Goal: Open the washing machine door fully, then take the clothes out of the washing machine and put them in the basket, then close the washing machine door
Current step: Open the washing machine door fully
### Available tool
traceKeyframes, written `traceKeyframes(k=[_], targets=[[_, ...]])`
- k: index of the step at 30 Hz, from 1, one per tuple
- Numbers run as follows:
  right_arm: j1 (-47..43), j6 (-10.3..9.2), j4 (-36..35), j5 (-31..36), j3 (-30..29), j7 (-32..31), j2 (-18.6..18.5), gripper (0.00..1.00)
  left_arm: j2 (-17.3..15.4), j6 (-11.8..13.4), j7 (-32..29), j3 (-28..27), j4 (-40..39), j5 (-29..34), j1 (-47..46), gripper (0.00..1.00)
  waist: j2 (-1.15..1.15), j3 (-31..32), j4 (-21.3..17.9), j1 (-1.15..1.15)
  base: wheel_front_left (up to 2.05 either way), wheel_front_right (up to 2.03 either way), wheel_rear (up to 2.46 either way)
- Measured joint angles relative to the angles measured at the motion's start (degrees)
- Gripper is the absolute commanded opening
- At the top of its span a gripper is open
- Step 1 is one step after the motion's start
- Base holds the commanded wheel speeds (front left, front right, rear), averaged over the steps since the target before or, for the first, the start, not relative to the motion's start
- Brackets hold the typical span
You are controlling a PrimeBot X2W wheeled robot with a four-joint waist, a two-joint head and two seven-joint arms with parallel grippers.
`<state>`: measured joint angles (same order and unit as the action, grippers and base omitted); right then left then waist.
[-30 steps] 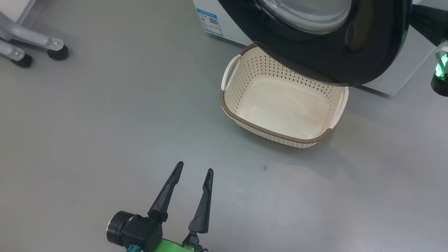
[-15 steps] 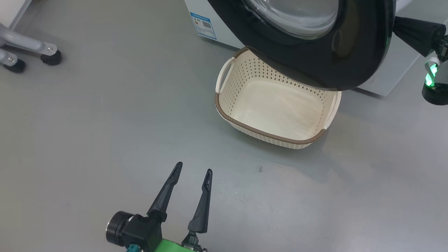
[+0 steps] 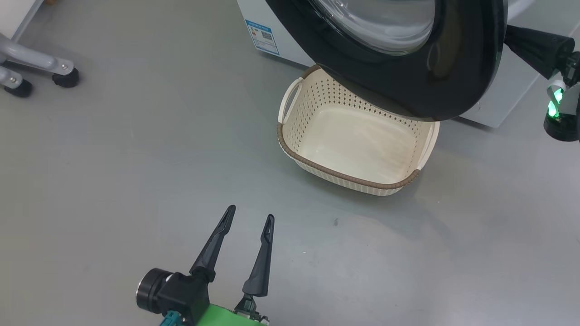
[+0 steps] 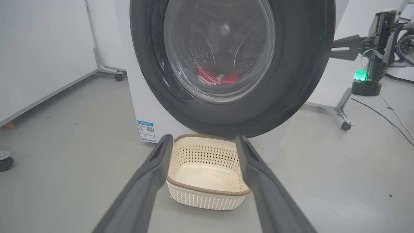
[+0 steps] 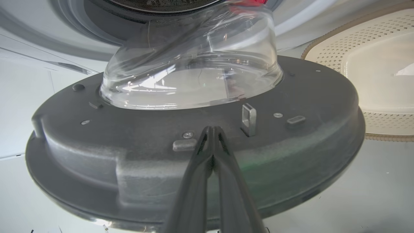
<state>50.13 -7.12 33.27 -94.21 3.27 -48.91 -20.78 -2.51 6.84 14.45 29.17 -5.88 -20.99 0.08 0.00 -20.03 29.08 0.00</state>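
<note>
black-rimmed glass door [image 3: 453, 68] ajar; blue sticker [image 3: 263, 36] illegible; left tool [image 3: 250, 213] spread, empty; right tool [image 5: 212, 128] pinched closed at door's inner face.

There is one washing machine [image 4: 142, 97] at the top centre of the left wrist view. It has one door [image 3: 408, 86] and one blue sticker [image 3: 262, 37]. One basket [image 3: 344, 174] is in the middle of the head view, with two handles [image 3: 290, 93], one at each short side. Behind the glass lies one red heap of clothes [image 4: 216, 77]; how many pieces, I cannot tell. Two grippers: the left gripper [image 3: 250, 213] at the lower left of the head view, the right gripper [image 5: 212, 129] at the bottom centre of the right wrist view, each with two fingers [image 3: 212, 249]. Two black castors [image 3: 65, 78] are at the upper left of the head view.
</note>
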Motion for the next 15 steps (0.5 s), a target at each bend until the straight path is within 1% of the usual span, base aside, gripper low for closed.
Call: traceKeyframes(k=[1,4,8,10,15], targets=[[-0.5,0.24,0.0,0.2,-0.4,0.6,-0.1,0.0,0.0,0.0,0.0,-0.1,0.0,0.0,-0.3,1.0,0.0,0.2,0.0,0.0,0.0,0.0,0.0],[-1.5,2.15,-0.1,1.0,-0.9,2.5,-0.7,0.0,0.0,0.0,0.0,-0.6,0.3,0.0,-0.4,1.0,0.0,1.0,0.0,0.0,0.0,0.0,0.0],[-1.9,5.92,-1.1,4.4,-0.4,5.2,-1.6,0.0,0.0,0.0,0.0,-1.8,1.3,0.1,-0.4,1.0,0.0,2.2,-0.3,0.0,0.0,0.0,0.0],[-2.8,8.25,-1.7,6.4,0.3,6.9,-2.0,0.0,0.0,0.0,0.0,-2.4,1.7,0.6,-0.4,1.0,0.0,3.0,-0.6,0.0,0.0,0.0,0.0],[-4.7,15.3,-4.2,14.7,3.6,12.3,-4.3,0.0,0.0,0.0,0.0,-4.2,2.6,1.0,-0.8,1.0,0.0,4.9,-1.6,0.0,0.0,0.0,0.0]])
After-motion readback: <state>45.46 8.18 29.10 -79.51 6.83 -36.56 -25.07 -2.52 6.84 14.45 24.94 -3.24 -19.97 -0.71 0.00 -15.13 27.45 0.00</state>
